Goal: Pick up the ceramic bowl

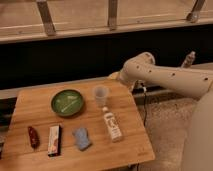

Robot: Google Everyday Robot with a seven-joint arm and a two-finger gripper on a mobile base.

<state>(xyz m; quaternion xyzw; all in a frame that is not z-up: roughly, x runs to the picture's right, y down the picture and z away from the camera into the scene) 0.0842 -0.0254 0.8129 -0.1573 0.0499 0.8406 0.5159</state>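
Observation:
The ceramic bowl (67, 102) is round, shallow and glossy green with a darker rim. It sits upright on the wooden table (30, 107), left of centre toward the far edge. A small translucent plastic cup (101, 95) stands just right of it. My white arm comes in from the right. The gripper (120, 77) is at its end, over the table's far right edge. It is behind the cup, up and to the right of the bowl, and touches neither.
A white bottle (112, 125) lies on its side right of centre. A blue sponge (81, 138), a flat snack bar (54, 140) and a dark red packet (33, 136) lie along the near side. A dark wall and railing run behind the table.

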